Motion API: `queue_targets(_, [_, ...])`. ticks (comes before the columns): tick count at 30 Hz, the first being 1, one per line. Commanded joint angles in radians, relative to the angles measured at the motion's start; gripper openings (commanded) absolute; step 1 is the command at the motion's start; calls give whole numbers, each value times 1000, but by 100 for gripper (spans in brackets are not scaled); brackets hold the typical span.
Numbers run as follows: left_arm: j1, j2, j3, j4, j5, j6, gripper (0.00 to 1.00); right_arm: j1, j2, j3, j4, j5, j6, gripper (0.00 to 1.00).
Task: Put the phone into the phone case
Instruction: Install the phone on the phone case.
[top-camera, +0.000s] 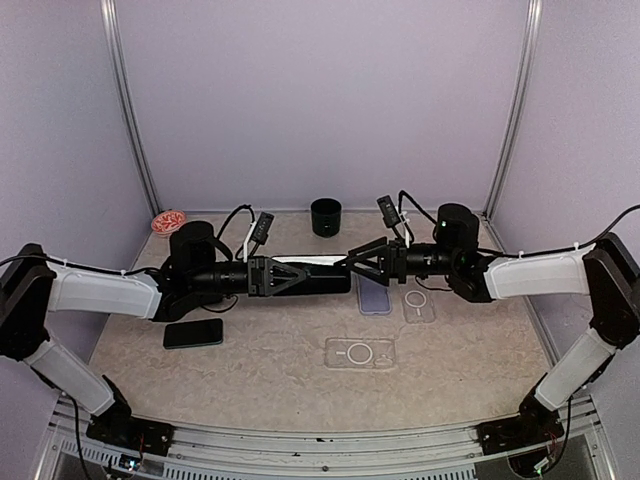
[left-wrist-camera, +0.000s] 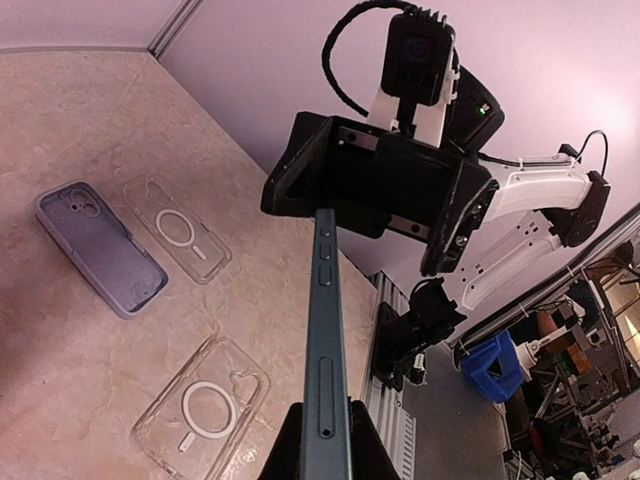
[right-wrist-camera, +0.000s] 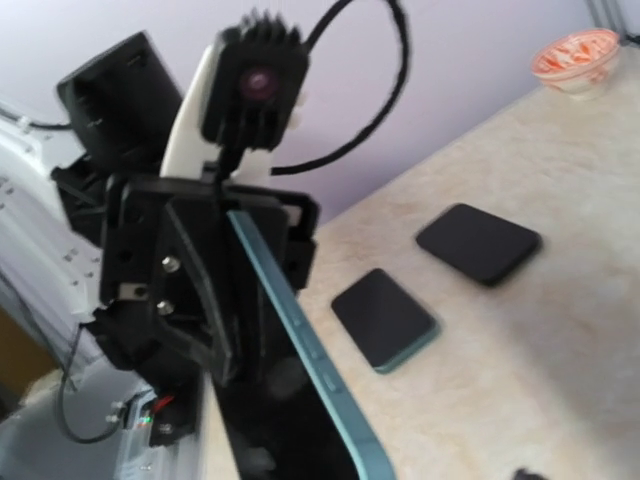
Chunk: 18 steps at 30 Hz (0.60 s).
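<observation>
Between the two arms, lifted clear of the worktop, the phone hangs level with its long teal edge toward the left wrist camera. At one end the left jaws are pressed together on its flat faces, pinching it firmly. The other end reaches into the right jaws, which stand spread wide around its tip; whether either finger touches it I cannot tell. Just beneath the right jaws the lilac phone case lies flat, hollow side up, apart from the phone. A clear case lies just beside it, under the right arm, and a second clear case lies nearer the bases. Below the left jaws, toward the bases, a dark phone rests flat. Beyond both jaws a black cup stands by the back wall, with a small red-and-white bowl far off past the left jaws
</observation>
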Motion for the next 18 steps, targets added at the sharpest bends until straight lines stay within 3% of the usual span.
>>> queue_targets(1, [-1, 22, 26, -13, -16, -15, 0, -17, -67, -8, -158, 85, -85, 86])
queue_targets(9, [-9, 66, 21, -18, -31, -91, 0, -38, -125, -96, -245, 192, -96, 98])
queue_targets(18, [-38, 137, 58, -36, -17, -136, 0, -40, -183, -153, -378, 336, -72, 100])
